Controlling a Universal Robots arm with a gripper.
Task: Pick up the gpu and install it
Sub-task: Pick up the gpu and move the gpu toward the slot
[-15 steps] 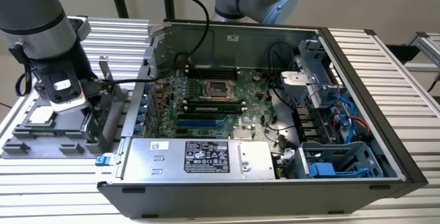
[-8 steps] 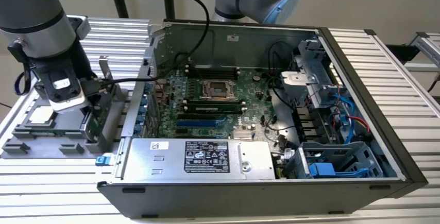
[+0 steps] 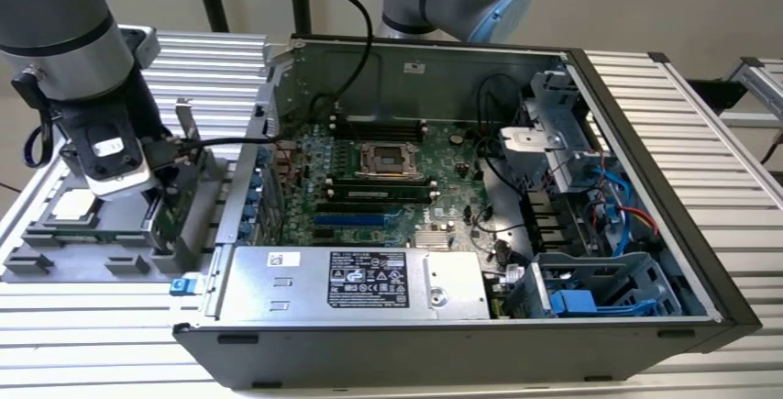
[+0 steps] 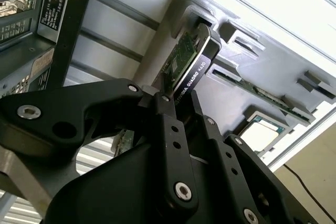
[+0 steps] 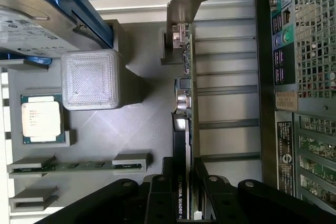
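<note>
Jaws tight on edge of gpu [image 5: 181, 145], computer case [image 5: 294, 129] just beside.

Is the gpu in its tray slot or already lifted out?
In the slot, upright on edge: the gpu has its far end seated in the grey tray, with the tool closed on it.

Green-and-black gpu [image 5: 181, 145], black end effector [image 5: 185, 170], grey tray [image 5: 142, 124].
</note>
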